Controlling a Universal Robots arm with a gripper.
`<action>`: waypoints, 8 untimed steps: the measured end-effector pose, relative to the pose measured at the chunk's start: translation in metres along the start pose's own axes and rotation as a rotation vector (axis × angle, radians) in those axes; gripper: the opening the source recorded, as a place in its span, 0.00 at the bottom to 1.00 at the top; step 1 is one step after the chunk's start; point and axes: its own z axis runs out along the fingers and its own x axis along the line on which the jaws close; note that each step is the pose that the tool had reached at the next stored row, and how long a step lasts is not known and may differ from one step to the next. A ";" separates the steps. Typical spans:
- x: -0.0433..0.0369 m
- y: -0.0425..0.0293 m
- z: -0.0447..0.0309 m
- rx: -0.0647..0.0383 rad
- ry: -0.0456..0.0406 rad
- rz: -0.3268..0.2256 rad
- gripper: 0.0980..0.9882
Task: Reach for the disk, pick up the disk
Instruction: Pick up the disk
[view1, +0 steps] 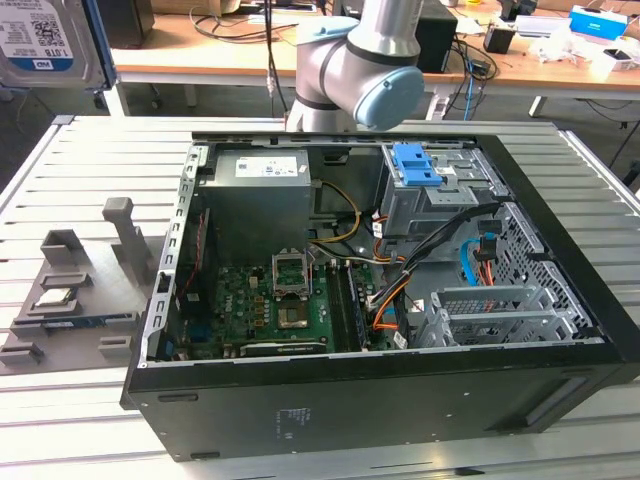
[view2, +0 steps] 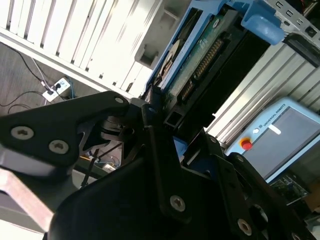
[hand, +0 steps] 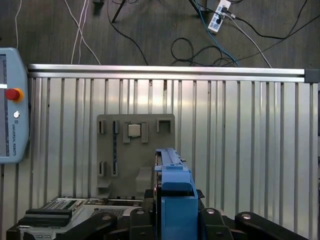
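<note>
Two black fingers (hand: 135, 225) of the tool (hand: 172, 215) sit on either side of the disk (hand: 172, 175), so the tool is clamped shut on it and the disk hangs in the air, off the counter (hand: 240, 140). In the first wrist view it's edge-on, with the thin side of its blue caddy (hand: 175, 200) facing the camera. The second wrist view makes the direction clearer: the disk (view2: 200, 55) sticks straight out from the tool (view2: 165, 120), long axis in line with the fingers, green circuit-board side toward that camera. In the exterior view the disk (view1: 45, 45) is up at the exterior view's left, printed label face turned to the camera, well apart from the open computer case (view1: 400, 390). Past the disk in the first wrist view there's a grey holder plate (hand: 125, 160) lying flat on the slatted counter, with a small square processor chip (hand: 134, 130) sitting in one of its pockets. A teach pendant (hand: 10, 120) with a red button lies near the counter's edge. Inside the case there's a bare blue bracket (view1: 418, 165) on the drive cage, and the arm (view1: 350, 60) rises behind the case.
</note>
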 end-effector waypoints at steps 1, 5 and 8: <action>0.0000 -0.0059 -0.0001 -0.001 0.0006 0.000 0.30; -0.0001 -0.0224 0.0008 -0.005 0.0043 0.000 0.30; -0.0002 -0.0387 0.0056 -0.008 0.0076 0.000 0.30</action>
